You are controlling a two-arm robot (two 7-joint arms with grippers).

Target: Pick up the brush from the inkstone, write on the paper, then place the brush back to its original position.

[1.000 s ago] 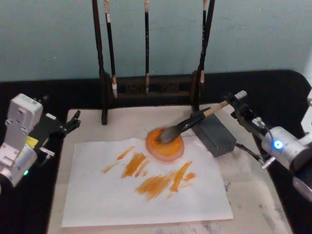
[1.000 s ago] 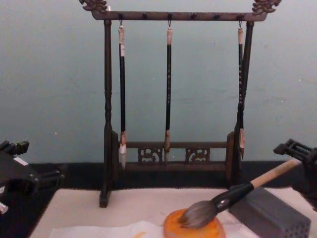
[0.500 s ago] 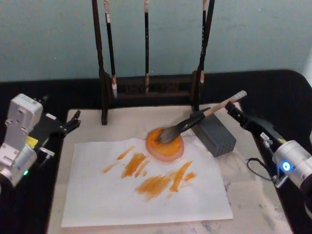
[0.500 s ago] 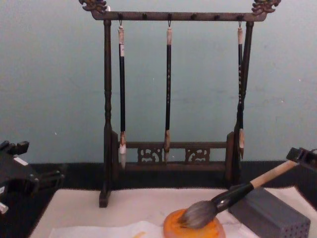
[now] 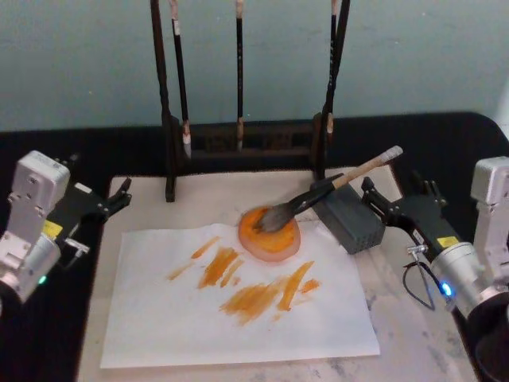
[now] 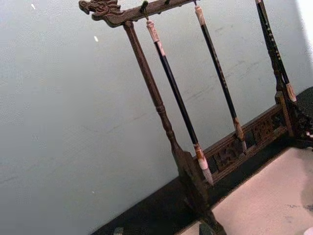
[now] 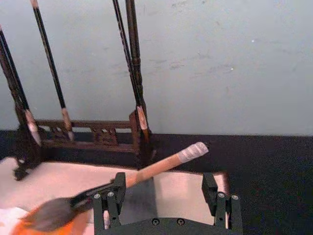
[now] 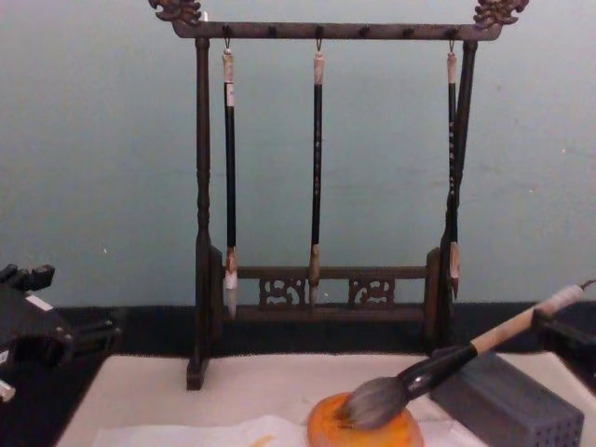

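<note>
Right claw (image 5: 380, 205) has backed off handle end since a second ago, jaws open, empty. Brush (image 5: 318, 195) rests bristles in inkstone (image 5: 269, 235), handle on grey block (image 5: 350, 219). Paper (image 5: 238, 298) streaked orange. Judged: final step done; next, retreat clear. Left claw (image 5: 119, 196) parked at surface's left edge, open, empty.

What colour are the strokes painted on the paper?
Orange, matching the inkstone; the strokes on the paper show best in the head view.

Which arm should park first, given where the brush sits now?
Right, probably. The brush lies with bristles on the inkstone, handle propped on the grey block, strokes on the paper. The right gripper is open beside the handle; the left gripper sits off the mat.
</note>
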